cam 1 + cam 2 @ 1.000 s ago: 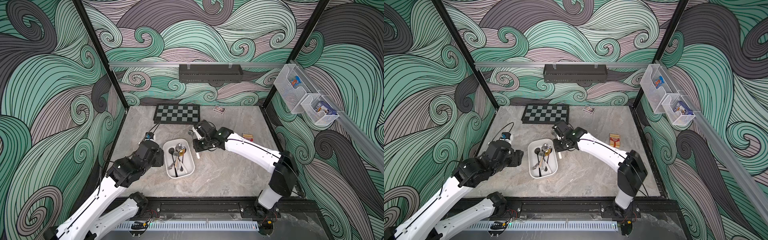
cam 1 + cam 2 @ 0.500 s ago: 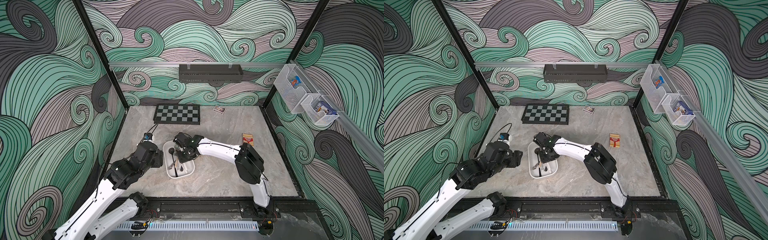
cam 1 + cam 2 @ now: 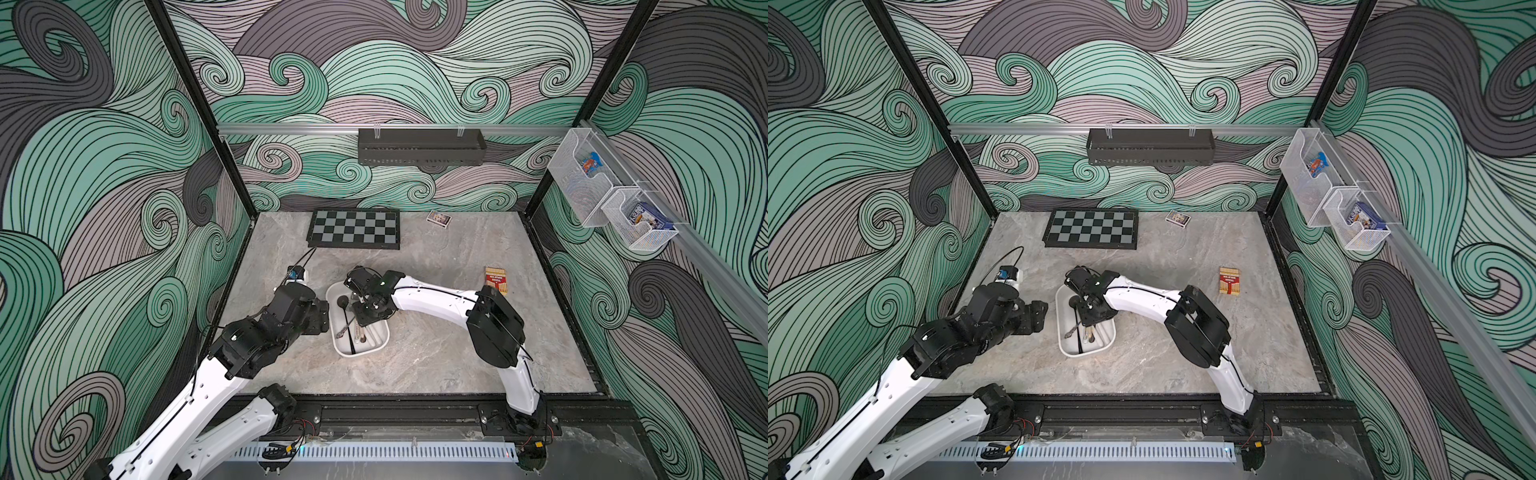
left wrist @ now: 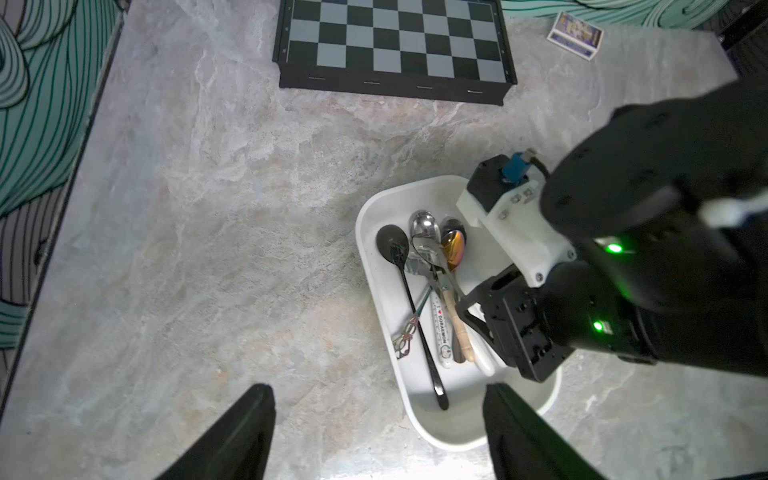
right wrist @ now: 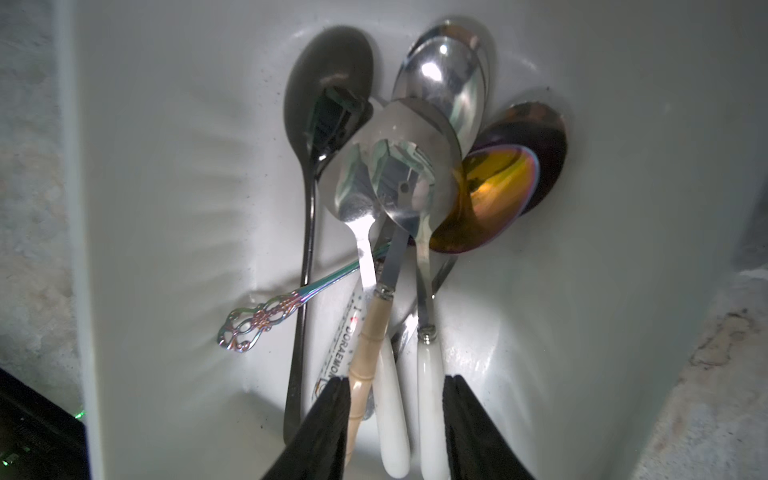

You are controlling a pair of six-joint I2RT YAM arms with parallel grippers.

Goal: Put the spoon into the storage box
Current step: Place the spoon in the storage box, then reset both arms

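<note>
Right hand (image 5: 395, 380) spread astride the spoon (image 5: 430, 374) in the storage box (image 5: 166, 208), so a crooked lift-out could snag neighbouring handles (image 5: 368, 345).

Storage box (image 5: 187, 166) smooth white plastic; spoons (image 5: 440, 83) polished metal, one handle (image 5: 370, 340) bamboo-like wood; tabletop (image 4: 208, 249) matt stone-look.

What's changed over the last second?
The right tool moved in from the right of the storage box to above it and opened, leaving the white-handled spoon lying inside among the other spoons. The left tool kept its place beside the box, open. Box and chessboard did not move.
</note>
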